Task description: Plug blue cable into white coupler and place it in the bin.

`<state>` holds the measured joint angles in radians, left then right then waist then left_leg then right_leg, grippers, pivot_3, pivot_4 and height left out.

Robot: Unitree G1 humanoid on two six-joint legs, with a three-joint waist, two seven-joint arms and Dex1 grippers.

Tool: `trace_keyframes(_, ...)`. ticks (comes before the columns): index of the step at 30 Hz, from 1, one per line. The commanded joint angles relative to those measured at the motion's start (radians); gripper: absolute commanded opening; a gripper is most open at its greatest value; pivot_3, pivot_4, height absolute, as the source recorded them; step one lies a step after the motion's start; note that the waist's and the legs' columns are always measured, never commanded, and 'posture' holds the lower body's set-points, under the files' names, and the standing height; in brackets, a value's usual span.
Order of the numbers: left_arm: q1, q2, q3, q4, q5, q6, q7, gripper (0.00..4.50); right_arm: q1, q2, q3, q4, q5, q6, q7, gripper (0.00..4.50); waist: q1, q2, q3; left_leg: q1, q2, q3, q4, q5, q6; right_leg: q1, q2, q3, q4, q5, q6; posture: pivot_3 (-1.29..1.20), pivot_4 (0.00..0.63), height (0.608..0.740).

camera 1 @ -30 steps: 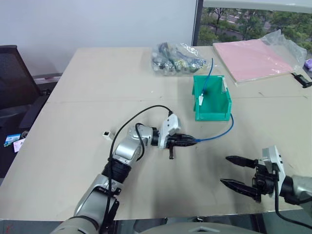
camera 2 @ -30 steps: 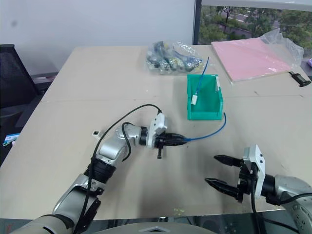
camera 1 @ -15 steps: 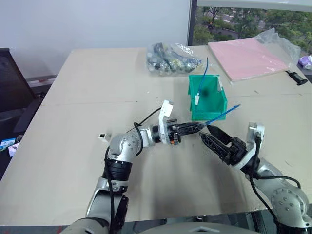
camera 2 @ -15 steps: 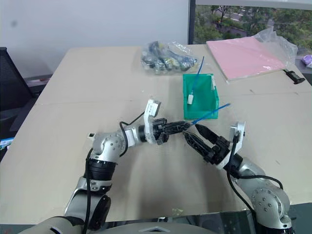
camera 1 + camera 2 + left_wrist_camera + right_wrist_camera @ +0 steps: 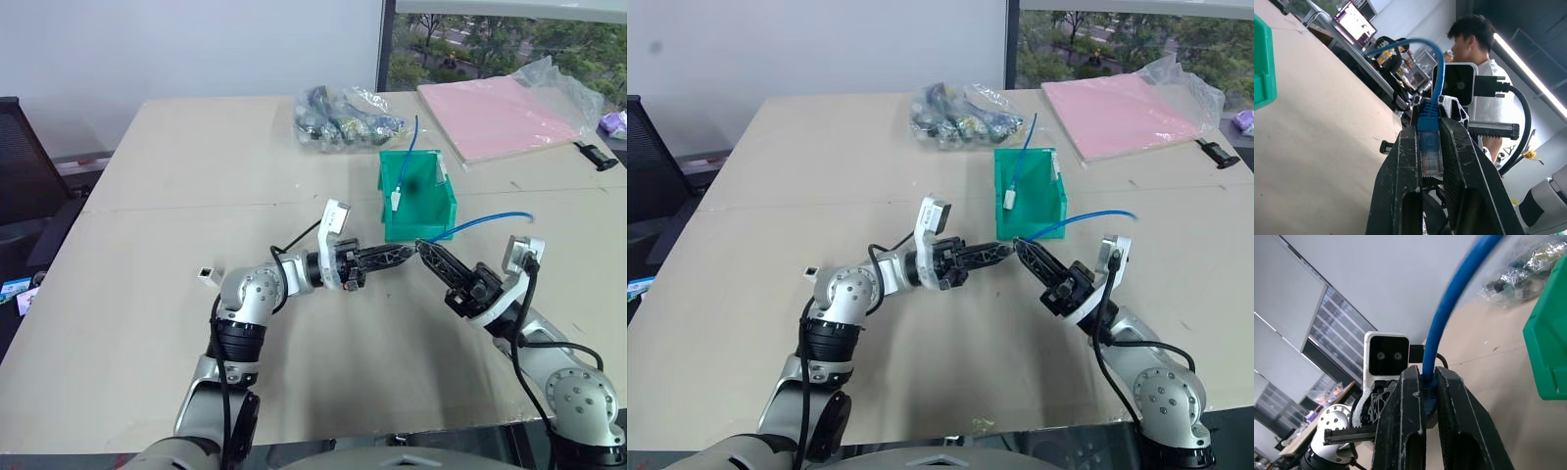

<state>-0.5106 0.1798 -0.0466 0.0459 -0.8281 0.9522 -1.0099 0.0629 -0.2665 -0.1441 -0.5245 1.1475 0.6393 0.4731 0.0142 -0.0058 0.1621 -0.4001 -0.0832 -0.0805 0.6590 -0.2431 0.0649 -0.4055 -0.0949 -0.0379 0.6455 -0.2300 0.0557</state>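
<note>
While both grippers pinch the blue cable [image 5: 480, 221], the bin [image 5: 416, 211] stands beyond.

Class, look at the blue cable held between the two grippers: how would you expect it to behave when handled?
The blue cable is probably springy rather than limp: its free length arches unsupported above the table. Likely light, since the left gripper and right gripper carry it by fingertip pinches alone.

no readable text anywhere; the distant screen [image 5: 1357, 20] may carry writing, too blurred to read
</note>
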Motion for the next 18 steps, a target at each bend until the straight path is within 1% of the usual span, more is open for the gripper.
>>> trace_keyframes(1, -0.003, -0.011, -0.007, -0.028, -0.010, -0.015, -0.002, 0.00, -0.013, -0.012, 0.013, -0.030, 0.023, 0.002, 0.014, 0.05, 0.000, 0.000, 0.000, 0.000, 0.000, 0.000, 0.000, 0.000, 0.000, 0.000, 0.000, 0.000, 0.000, 0.000, 0.000, 0.00, 0.150, 0.728)
trace_keyframes(8, 0.006, -0.034, 0.000, -0.032, -0.011, -0.045, 0.005, 0.00, -0.019, -0.010, 0.036, -0.031, 0.011, 0.003, 0.003, 0.05, 0.000, 0.000, 0.000, 0.000, 0.000, 0.000, 0.000, 0.000, 0.000, 0.000, 0.000, 0.000, 0.000, 0.000, 0.000, 0.00, 0.150, 0.728)
trace_keyframes(10, 0.020, -0.025, -0.016, -0.061, -0.006, -0.055, -0.010, 1.03, -0.030, -0.007, 0.030, -0.021, 0.017, 0.003, -0.005, 0.00, -0.001, 0.000, 0.000, 0.000, 0.000, 0.000, 0.000, 0.000, 0.000, 0.000, 0.000, 0.000, 0.000, 0.000, 0.000, 0.00, 0.150, 0.728)
trace_keyframes(11, 0.029, -0.021, -0.022, -0.076, 0.009, -0.070, 0.003, 1.43, -0.035, -0.010, 0.024, -0.014, 0.021, 0.005, -0.004, 0.00, -0.001, 0.000, 0.000, 0.000, 0.000, 0.000, 0.000, 0.000, 0.000, 0.000, 0.000, 0.000, 0.000, 0.000, 0.000, 0.00, 0.150, 0.728)
trace_keyframes(13, 0.041, -0.015, -0.025, -0.097, 0.021, -0.083, 0.022, 2.44, -0.040, -0.016, 0.016, -0.006, 0.027, 0.007, -0.002, 0.00, 0.000, 0.000, 0.000, 0.000, 0.000, 0.000, 0.000, 0.000, 0.000, 0.000, 0.000, 0.000, 0.000, 0.000, 0.000, 0.00, 0.150, 0.728)
trace_keyframes(16, 0.113, 0.065, -0.054, -0.235, 0.053, -0.103, 0.017, 3.82, -0.059, -0.041, -0.025, 0.020, 0.033, 0.008, 0.005, 0.00, 0.000, 0.000, 0.000, 0.000, 0.000, 0.000, -0.001, 0.000, 0.000, -0.001, 0.000, 0.001, 0.000, 0.000, 0.000, 0.00, 0.150, 0.728)
trace_keyframes(18, 0.180, 0.120, -0.059, -0.356, 0.092, -0.136, 0.059, 3.82, -0.073, -0.073, -0.058, 0.045, 0.030, 0.003, 0.024, 0.00, -0.001, 0.000, 0.000, 0.000, 0.000, 0.003, -0.003, 0.000, 0.000, -0.002, -0.001, 0.003, -0.001, 0.000, 0.000, 0.00, 0.150, 0.728)
